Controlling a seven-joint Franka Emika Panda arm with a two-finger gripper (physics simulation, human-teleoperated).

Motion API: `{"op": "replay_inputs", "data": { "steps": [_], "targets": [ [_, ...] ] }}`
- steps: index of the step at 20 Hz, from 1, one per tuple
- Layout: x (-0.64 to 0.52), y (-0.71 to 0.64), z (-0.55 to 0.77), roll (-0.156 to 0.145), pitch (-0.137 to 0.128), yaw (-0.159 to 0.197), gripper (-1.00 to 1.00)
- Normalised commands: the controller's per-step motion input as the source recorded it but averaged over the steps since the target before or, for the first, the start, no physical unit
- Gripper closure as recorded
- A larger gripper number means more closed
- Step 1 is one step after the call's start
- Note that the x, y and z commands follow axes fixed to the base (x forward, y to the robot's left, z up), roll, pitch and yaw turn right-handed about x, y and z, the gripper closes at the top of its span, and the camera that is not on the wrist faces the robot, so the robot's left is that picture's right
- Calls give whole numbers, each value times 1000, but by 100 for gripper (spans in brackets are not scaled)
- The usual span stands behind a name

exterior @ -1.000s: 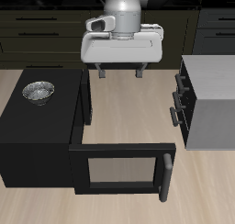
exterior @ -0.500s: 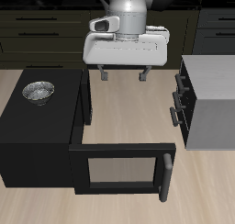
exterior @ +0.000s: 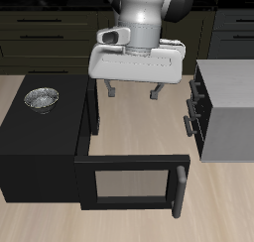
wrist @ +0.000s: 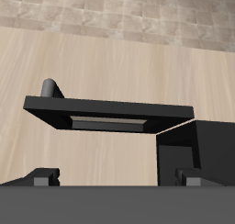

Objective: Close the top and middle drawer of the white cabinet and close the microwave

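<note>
The black microwave stands with its door swung wide open toward the table's front edge, its bar handle at the free end. The white cabinet faces it across the table. Its top drawer and middle drawer stick out a little, showing dark handles. My gripper hangs open and empty above the floor of the table between the two, farther back than the door. In the wrist view the door and its handle lie ahead of my open gripper.
A steel bowl sits on top of the microwave. Dark kitchen cabinets run along the back. Bare wooden tabletop lies between microwave and white cabinet.
The gripper has come down and forward toward the table's front edge, drifting slightly toward the white cabinet. Its fingers stay open. Door and drawers have not moved.
</note>
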Motion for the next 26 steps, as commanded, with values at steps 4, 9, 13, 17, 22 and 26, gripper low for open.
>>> {"op": "replay_inputs", "data": {
  "steps": [4, 9, 13, 17, 22, 26],
  "targets": [
    [153, 36, -8, -15, -12, -6, -100],
    [168, 104, 42, 1, -11, -26, -100],
    [197, -3, 37, -25, -18, -16, -100],
    [95, 101, 1, 12, -21, -4, -100],
    [103, 86, -59, -13, -2, 1, -100],
    [265, 95, -6, -20, -35, 4, -100]
  ]
}}
